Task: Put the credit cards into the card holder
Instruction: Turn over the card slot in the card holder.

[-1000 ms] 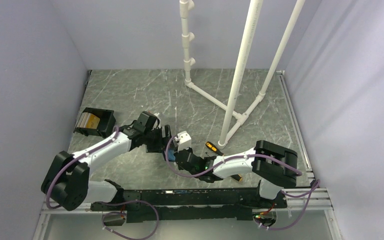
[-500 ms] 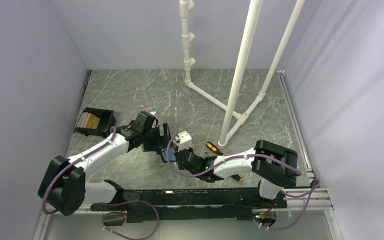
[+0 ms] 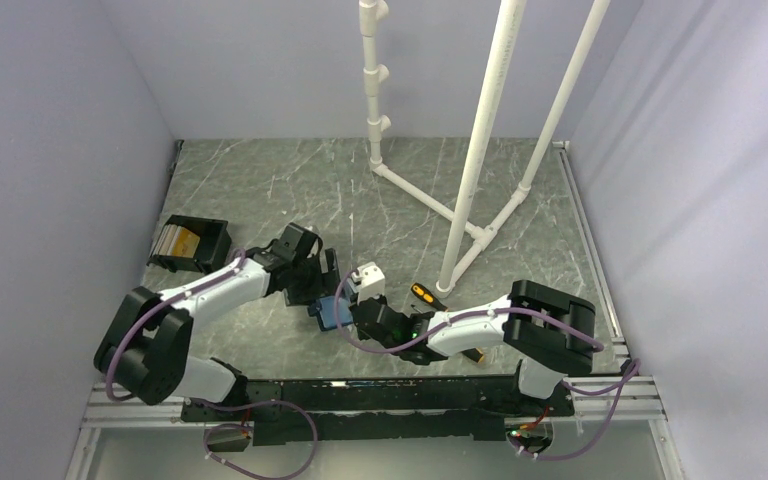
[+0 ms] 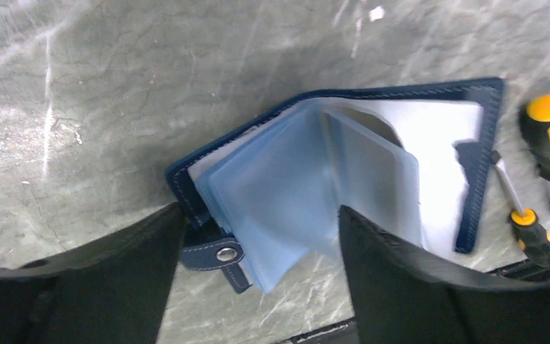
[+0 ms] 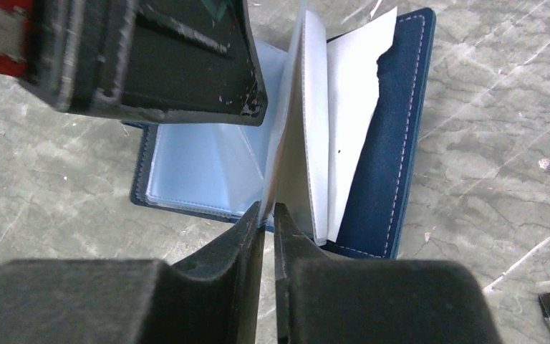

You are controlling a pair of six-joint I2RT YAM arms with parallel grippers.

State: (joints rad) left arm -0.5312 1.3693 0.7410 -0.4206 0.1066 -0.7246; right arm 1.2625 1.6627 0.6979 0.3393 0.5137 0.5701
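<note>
The navy-blue card holder [image 3: 329,313] lies open on the table between my two grippers. In the left wrist view its clear light-blue sleeves [image 4: 293,193] fan out and the clasp tab [image 4: 215,252] points toward the camera. My left gripper [image 4: 258,247] is open and empty, its jaws straddling the near edge of the holder [image 4: 487,158]. My right gripper [image 5: 268,209] is shut on one sleeve page and holds it upright above the holder's cover [image 5: 394,143]. Orange-yellow and pale credit cards [image 3: 174,241] stand in a black box at the far left.
The black open-topped box [image 3: 205,245] sits at the left. Two orange-handled screwdrivers [image 4: 548,129] [image 4: 531,226] lie right of the holder, one visible from above [image 3: 426,296]. A white pipe frame [image 3: 460,215] stands at the back right. The left finger [image 5: 150,57] crowds the right wrist view.
My left gripper has moved nearer and slightly right, down over the card holder, and its elbow swung in. The right gripper has stayed on the sleeve.
</note>
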